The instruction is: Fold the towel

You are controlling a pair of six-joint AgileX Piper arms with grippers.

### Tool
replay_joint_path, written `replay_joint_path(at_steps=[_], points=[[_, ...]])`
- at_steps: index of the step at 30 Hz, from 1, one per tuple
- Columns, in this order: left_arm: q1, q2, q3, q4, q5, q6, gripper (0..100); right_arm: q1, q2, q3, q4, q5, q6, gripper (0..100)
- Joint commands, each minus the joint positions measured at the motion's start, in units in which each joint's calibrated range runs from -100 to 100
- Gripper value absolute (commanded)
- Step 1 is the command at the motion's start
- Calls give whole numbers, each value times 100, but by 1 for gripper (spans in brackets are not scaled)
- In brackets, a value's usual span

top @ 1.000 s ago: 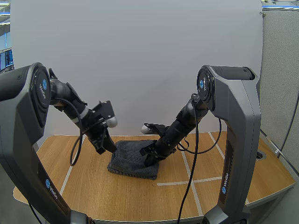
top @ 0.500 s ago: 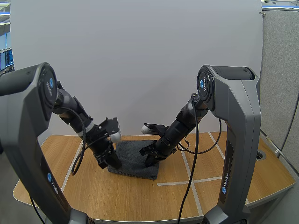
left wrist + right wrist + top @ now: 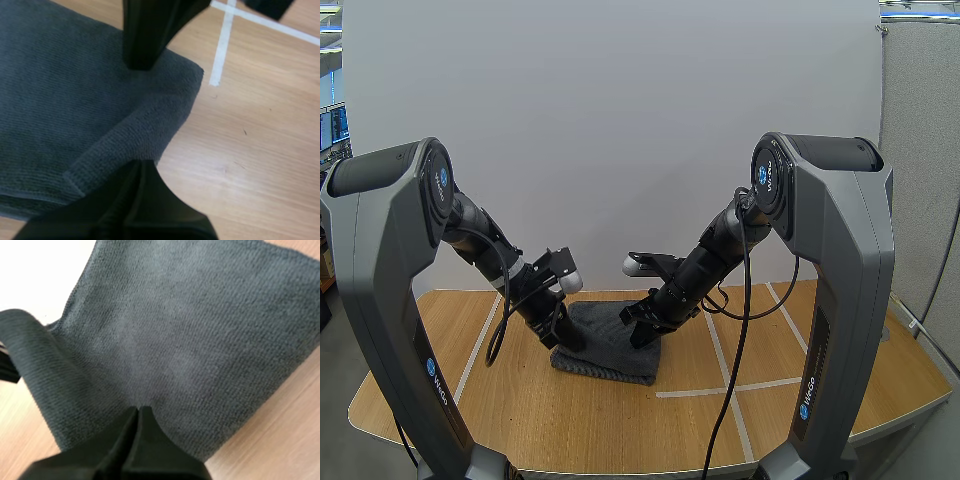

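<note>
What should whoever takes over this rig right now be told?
Left gripper: shut, tip at the left edge of the towel, beside a raised ridge of cloth.
Right gripper: shut, tip resting on the towel's right part.
Towel: dark grey, lying as a thick layered block in the middle of the table.
Done: it looks folded at least once.
Left: flatten the ridge, check that the edges line up, fold again if needed, then pull both arms clear.

I'm running this from afar in a robotics lab: a taped wooden table point(image 3: 570, 420) at bottom, white screen point(image 3: 620, 120) behind, grey partition point(image 3: 920, 150) right, monitors point(image 3: 332, 125) far left.
</note>
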Motion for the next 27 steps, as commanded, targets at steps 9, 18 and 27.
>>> replay_joint_path(at_steps=[9,18,27], points=[[21,-472,-425,-804,99,-134,0,-22,-94,35,-184,148,166,0],[21,-102,-425,-266,99,-194,0,-22,88,455,105,-209,122,0],[21,860,-437,301,99,-276,0,-16,76,455,116,-222,122,0]])
